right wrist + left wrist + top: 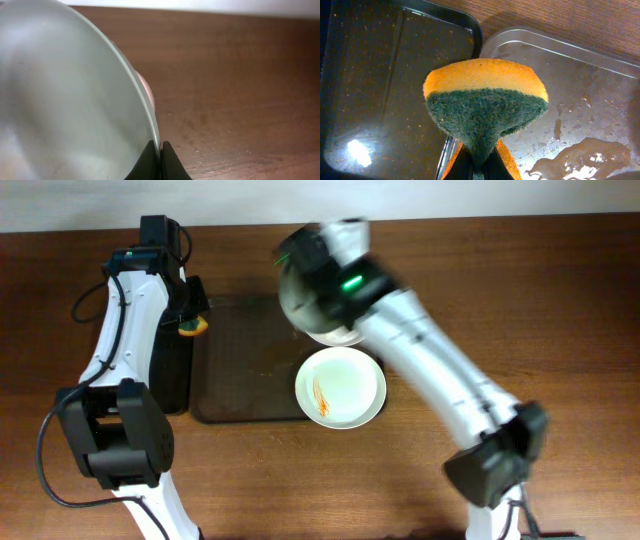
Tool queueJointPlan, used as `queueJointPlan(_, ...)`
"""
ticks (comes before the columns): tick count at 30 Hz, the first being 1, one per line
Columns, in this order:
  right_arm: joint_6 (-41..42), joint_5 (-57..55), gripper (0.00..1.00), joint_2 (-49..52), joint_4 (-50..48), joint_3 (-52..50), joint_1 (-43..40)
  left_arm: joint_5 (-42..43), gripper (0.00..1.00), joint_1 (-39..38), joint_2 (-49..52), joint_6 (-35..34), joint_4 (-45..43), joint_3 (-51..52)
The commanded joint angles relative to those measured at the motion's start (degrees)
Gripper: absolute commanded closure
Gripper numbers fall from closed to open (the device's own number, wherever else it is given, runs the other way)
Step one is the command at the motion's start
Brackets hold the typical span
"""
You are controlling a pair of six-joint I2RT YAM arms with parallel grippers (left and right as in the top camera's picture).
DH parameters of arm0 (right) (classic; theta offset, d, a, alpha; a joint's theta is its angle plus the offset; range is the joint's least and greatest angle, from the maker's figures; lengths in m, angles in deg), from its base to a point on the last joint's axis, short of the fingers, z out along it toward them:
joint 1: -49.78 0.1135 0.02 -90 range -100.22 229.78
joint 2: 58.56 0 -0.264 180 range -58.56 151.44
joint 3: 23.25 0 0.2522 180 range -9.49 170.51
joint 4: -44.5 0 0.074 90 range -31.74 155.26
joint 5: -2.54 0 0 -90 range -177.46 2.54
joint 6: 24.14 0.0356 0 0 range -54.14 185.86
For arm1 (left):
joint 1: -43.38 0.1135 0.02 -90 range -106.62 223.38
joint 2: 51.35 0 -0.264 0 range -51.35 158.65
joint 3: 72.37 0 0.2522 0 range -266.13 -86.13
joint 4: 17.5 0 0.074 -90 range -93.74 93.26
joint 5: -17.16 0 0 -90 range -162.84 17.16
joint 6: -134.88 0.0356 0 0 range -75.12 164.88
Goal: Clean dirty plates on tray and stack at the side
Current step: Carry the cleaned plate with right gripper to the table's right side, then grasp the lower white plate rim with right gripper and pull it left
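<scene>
My right gripper point(160, 148) is shut on the rim of a white plate point(65, 100) and holds it tilted above the wood table. In the overhead view this plate point(300, 302) is blurred under the right gripper point(318, 272), over the tray's far right corner. A second plate point(341, 387) with an orange sauce streak lies on the right edge of the brown tray point(245, 365). A white rim point(336, 337) shows below the arm; I cannot tell if it is another plate. My left gripper point(480, 167) is shut on an orange and green sponge point(485, 95), which also shows in the overhead view point(190, 326).
A narrow glossy black tray point(172, 375) lies left of the brown tray, under my left arm; it also shows in the left wrist view point(375, 75). The brown tray's surface point(580, 80) is wet, with a brown puddle point(580, 160).
</scene>
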Motion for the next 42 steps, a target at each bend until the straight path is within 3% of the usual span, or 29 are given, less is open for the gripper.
queueJointPlan(1, -5.9, 23.43, 0.96, -2.01, 4.61, 0.31, -14.01, 0.7, 0.99, -0.02, 0.55, 0.9, -0.13, -0.72)
queueJointPlan(5, -8.46, 28.22, 0.96, -1.99, 7.23, -4.61, -28.55, 0.7, 0.99, -0.02, 0.55, 0.9, -0.15, -0.72)
queueJointPlan(9, -8.48, 32.76, 0.96, -1.99, 1.11, -16.02, -38.42, 0.74, 1.0, -0.02, 0.55, 0.9, -0.13, -0.72)
queueJointPlan(15, -8.5, 37.27, 0.96, -1.99, -10.88, -31.12, -45.33, 0.72, 0.99, -0.02, 0.55, 0.9, -0.13, -0.72)
queueJointPlan(23, -8.31, 37.03, 0.96, -1.99, -16.81, -38.38, -48.92, 0.74, 0.99, -0.02, 0.55, 0.9, -0.15, -0.72)
queueJointPlan(24, -8.31, 37.05, 0.87, -1.99, -16.83, -38.38, -49.11, 0.74, 0.99, -0.02, 0.55, 0.9, -0.15, -0.72)
queueJointPlan(25, -8.31, 37.11, 0.56, -1.99, -16.79, -38.32, -49.16, 0.92, 1.0, -0.02, 0.55, 0.9, -0.15, -0.72)
queueJointPlan(26, -8.46, 37.31, 0.37, -2.01, -16.15, -37.92, -49.16, 1.38, 1.0, -0.02, 0.55, 0.9, -0.15, -0.72)
queueJointPlan(27, -8.59, 37.86, 0.34, -2.05, -14.78, -37.11, -49.13, 1.6, 1.0, -0.02, 0.55, 0.9, -0.15, -0.72)
queueJointPlan(33, -13.57, 45.53, 0.31, -7.76, -6.03, -30.45, -46.01, 2.38, 1.0, -0.79, 0.55, 1.03, 0.33, -0.72)
queueJointPlan(36, -14.53, 47.54, 0.3, -11.56, -3.52, -30.34, -40.35, 6.05, 1.0, -2.71, 0.55, 6.38, 0.39, -0.72)
queueJointPlan(42, -15.56, 47.15, 0.32, -11.41, -2.43, -34.67, -28.09, 5.75, 0.99, -6.12, 0.55, 11.21, 2.78, -0.72)
